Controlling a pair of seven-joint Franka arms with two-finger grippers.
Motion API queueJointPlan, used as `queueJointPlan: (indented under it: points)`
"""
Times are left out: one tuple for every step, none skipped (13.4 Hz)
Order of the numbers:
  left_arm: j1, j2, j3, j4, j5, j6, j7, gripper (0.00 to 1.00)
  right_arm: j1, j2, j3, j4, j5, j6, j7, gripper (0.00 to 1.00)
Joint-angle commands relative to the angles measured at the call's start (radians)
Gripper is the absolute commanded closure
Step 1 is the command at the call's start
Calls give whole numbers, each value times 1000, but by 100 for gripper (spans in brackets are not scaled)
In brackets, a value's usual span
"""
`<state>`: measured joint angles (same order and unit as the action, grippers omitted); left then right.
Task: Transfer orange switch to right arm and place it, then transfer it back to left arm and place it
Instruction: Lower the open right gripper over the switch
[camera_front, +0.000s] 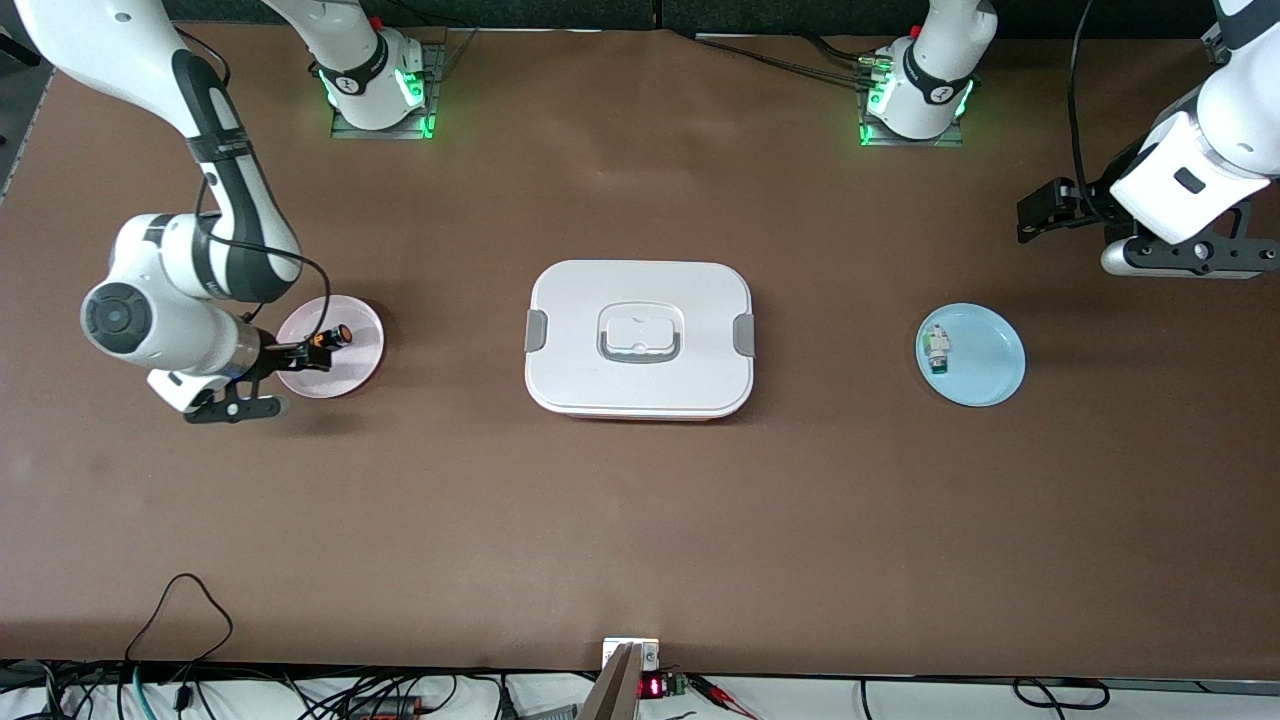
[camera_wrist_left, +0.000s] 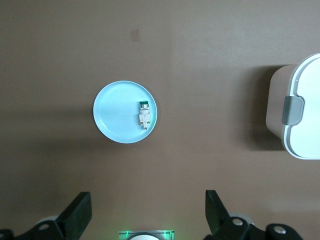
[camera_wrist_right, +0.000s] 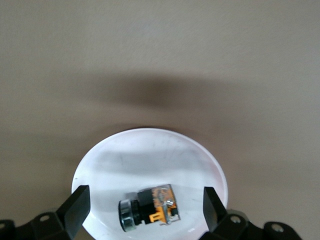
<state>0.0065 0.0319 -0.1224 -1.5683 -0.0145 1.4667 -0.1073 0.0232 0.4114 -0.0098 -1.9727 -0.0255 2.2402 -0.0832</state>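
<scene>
Brown matting covers the whole table (camera_front: 640, 520), and cables trail along the edge nearest the front camera. Toward the right arm's end lies a pink plate (camera_front: 352, 368) carrying the orange switch (camera_front: 331, 337), which rests on its side on the plate. The right gripper (camera_front: 296, 349) is low at that plate's rim, its fingers (camera_wrist_right: 75, 210) spread wide, one on either side of the switch, with a gap showing between each and the switch's body in the right wrist view; nothing is pinched. At the middle of the table stands the box (camera_front: 640, 338), white, lid on, grey latches at both short ends and a recessed grey-edged handle on top, well apart from both plates. Toward the left arm's end sits a light blue plate (camera_front: 985, 360) with a small white-and-green component (camera_front: 937, 348) lying near its rim on the box side. The left gripper (camera_front: 1040, 215) waits high up near the table's edge at the left arm's end, its fingers (camera_wrist_left: 77, 215) spread and holding nothing
</scene>
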Motion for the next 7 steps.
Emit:
queueJointPlan:
  points:
    - [12, -21, -2, -16, -7, -6, 31, 0, -84, -37, 88, -92, 4, 67, -33, 0]
    - [12, -21, -2, -16, -7, -6, 31, 0, -86, -34, 90, -103, 4, 78, -64, 0]
    - [12, -21, -2, -16, -7, -6, 31, 0, -86, -33, 90, -115, 4, 88, -78, 0]
    - [12, -21, 0, -16, -7, -6, 31, 0, -86, -32, 90, -129, 4, 102, -78, 0]
    - [12, -21, 0, -16, -7, -6, 31, 0, -86, -32, 90, -146, 4, 122, -79, 0]
    - [12, -21, 0, -16, -7, -6, 31, 0, -86, -34, 90, -161, 4, 140, -81, 0]
    - [12, -21, 0, -16, -7, -6, 31, 0, -86, -37, 90, -175, 2, 154, -84, 0]
